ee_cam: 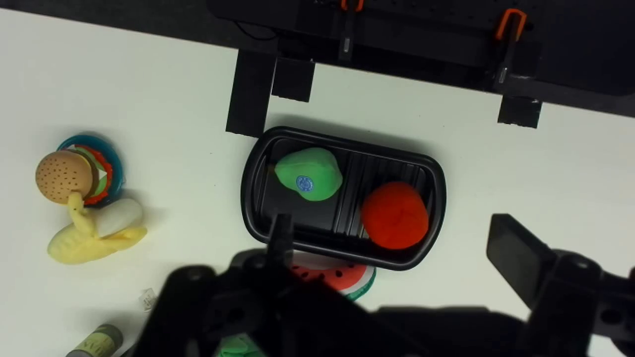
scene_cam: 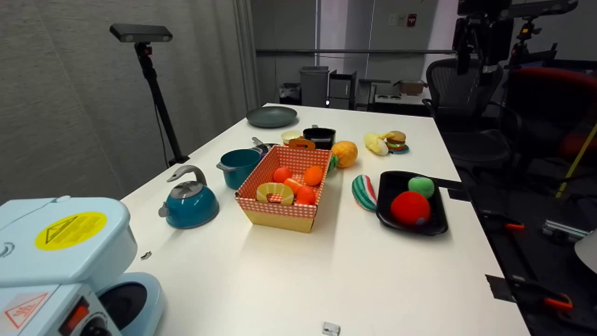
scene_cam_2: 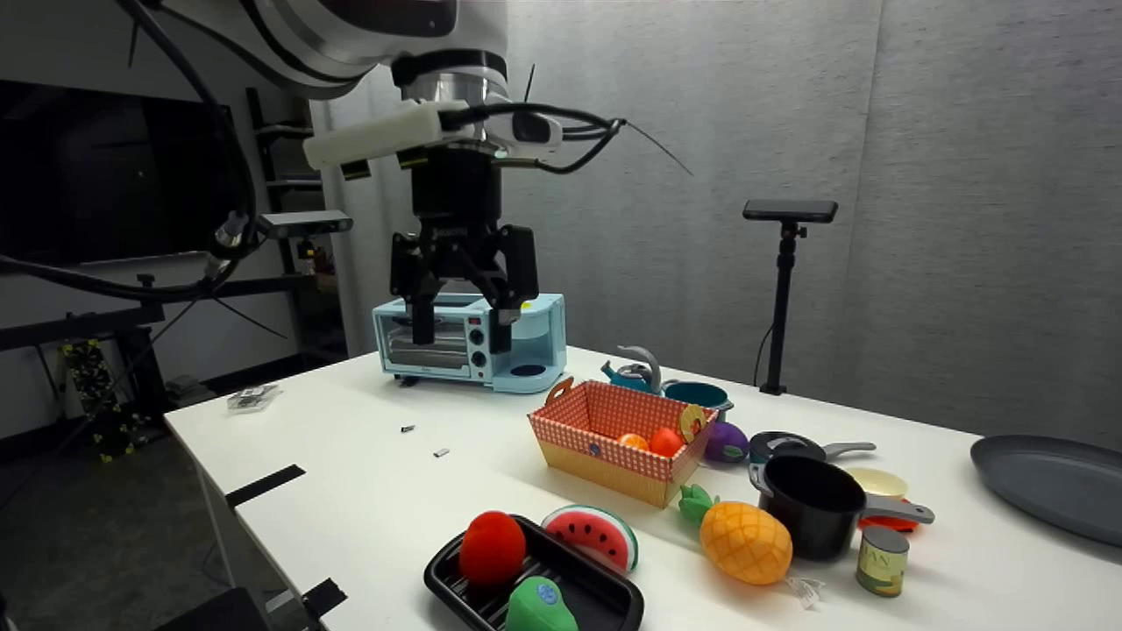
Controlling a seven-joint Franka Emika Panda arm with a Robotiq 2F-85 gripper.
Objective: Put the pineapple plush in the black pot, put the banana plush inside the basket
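On the table (scene_cam_2: 368,491) there's one pineapple (scene_cam_2: 747,543), one banana (scene_cam: 377,143), one black pot (scene_cam_2: 811,513), one basket (scene_cam_2: 605,466), end effector (scene_cam_2: 461,329) overhead, jaws apart.

Below the gripper (scene_cam_2: 462,338): 1 pineapple plush (scene_cam_2: 745,543), 1 banana plush (ee_cam: 94,240), 1 black pot (scene_cam_2: 817,528), 1 teal pot (scene_cam: 238,173), 1 basket (scene_cam_2: 605,464), perhaps 4 toy fruits (scene_cam: 313,175) inside.

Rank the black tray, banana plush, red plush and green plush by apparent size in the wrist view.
1. Black tray
2. Banana plush and red plush: too close in area to rank
3. Green plush
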